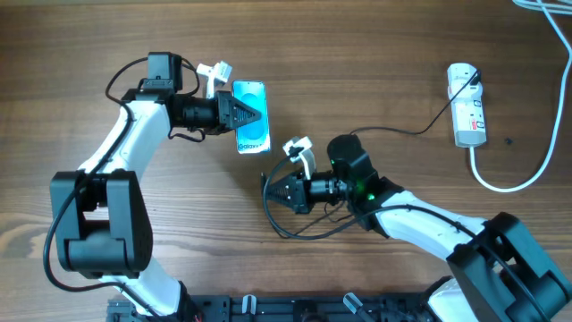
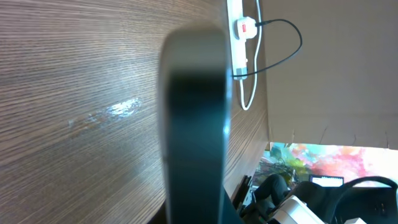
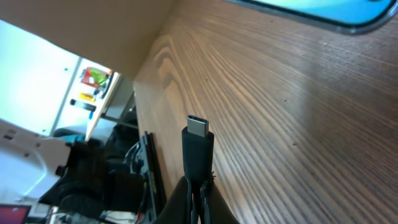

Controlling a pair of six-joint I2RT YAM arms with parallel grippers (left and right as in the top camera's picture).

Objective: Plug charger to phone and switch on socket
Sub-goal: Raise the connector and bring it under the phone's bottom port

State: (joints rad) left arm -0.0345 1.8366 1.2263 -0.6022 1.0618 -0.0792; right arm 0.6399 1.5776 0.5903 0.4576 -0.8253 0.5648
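The phone (image 1: 253, 136), teal screen up, is at the centre left, and my left gripper (image 1: 251, 113) is shut on its upper half from the left. The left wrist view shows the phone (image 2: 196, 124) as a dark, blurred edge right in front of the camera. My right gripper (image 1: 271, 190) is below and to the right of the phone, shut on the charger's plug (image 3: 198, 146), whose metal tip points away from the fingers (image 3: 180, 202). The phone's edge (image 3: 311, 11) shows at the top of the right wrist view. The charger's black cable (image 1: 411, 131) runs to the socket (image 1: 466, 105) at the far right.
A white cord (image 1: 509, 186) loops from the socket toward the right edge. Another white cable (image 1: 547, 16) crosses the top right corner. Slack black cable (image 1: 295, 234) curls under my right gripper. The socket (image 2: 239, 37) also shows in the left wrist view.
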